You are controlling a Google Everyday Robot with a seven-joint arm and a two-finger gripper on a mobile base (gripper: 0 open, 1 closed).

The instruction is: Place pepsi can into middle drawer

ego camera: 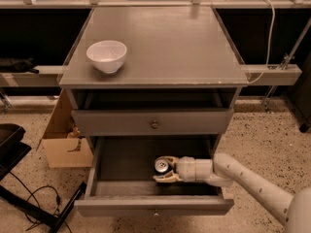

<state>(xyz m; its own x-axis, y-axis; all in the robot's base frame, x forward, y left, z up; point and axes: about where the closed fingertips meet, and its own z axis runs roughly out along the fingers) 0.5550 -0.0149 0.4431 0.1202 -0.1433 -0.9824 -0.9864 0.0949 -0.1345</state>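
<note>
Camera view.

Student: What occupies the lower part of the figure?

Tutor: The middle drawer [127, 161] of a grey cabinet, pulled out toward the near side. Its dark floor is exposed, and its front panel carries a small knob [155, 211]. The upper drawer [121, 122], directly above it, is closed and bears a round knob [154, 125] at its centre.

Student: Where is the pepsi can?

Tutor: The pepsi can [162, 165] is inside the middle drawer, a little right of centre, with its silver top turned up toward the camera. Whether its base rests on the drawer floor cannot be told.

Student: And the claw?

Tutor: The claw [161, 169] is inside the same drawer. It reaches in from the right on a white arm [252, 186] that crosses the drawer's right side. Its two pale fingers [167, 178] are opening around the can, one on the far side and one on the near side.

Student: What lies outside the drawer?

Tutor: A white bowl [107, 55] stands upright on the worktop [170, 42], in its near left part, well apart from the can. A cardboard box [63, 149] sits on the speckled floor [262, 135] just beside the cabinet's left side. A white cable [268, 38] hangs at the far right, beyond the worktop's edge. A black object [9, 144] fills the near left corner; what it is cannot be told.
</note>
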